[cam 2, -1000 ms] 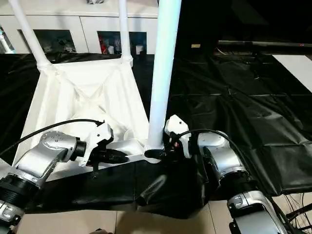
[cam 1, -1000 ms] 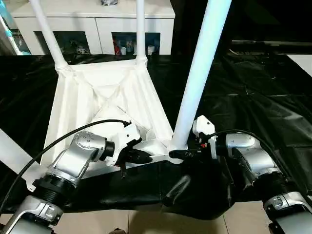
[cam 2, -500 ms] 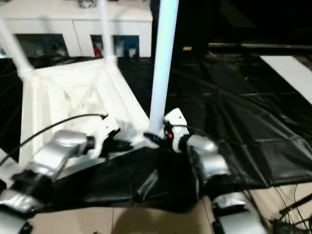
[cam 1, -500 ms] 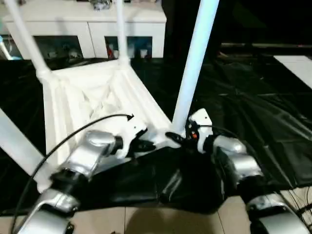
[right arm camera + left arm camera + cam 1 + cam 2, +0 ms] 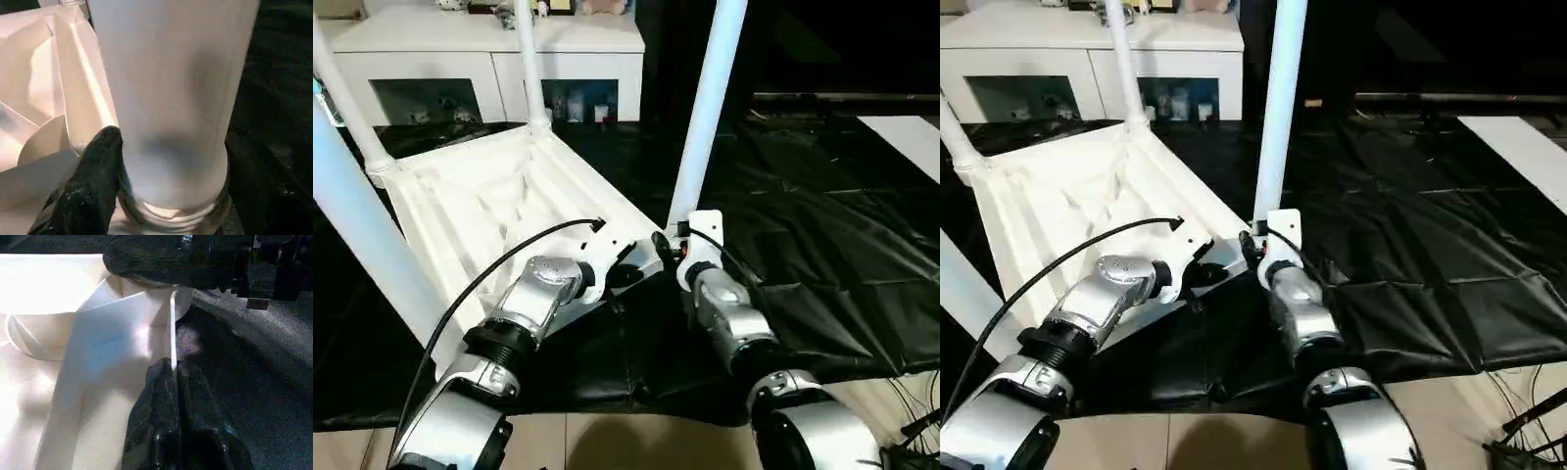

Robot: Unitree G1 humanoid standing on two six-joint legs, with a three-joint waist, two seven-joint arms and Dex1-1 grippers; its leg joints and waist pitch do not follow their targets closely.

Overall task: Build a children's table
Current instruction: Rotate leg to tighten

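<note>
The left pincer (image 5: 172, 382) is closed on a rib of the top (image 5: 489, 196); the right pincer (image 5: 664, 245) grips a leg (image 5: 705, 108) in its socket (image 5: 171, 215).

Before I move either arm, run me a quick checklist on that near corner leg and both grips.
1. Near leg standing upright in its corner socket: ok.
2. Leg fully seated: cannot tell; a ring shows at its base in the right wrist view.
3. Right gripper around the leg's base, a finger against it on each side: ok.
4. Left gripper shut on the thin rim of the tabletop beside that socket: ok.
5. Other three legs, such as the far one, standing in their corners: ok.
6. Tabletop lying underside up on the black-draped work table: ok.
</note>
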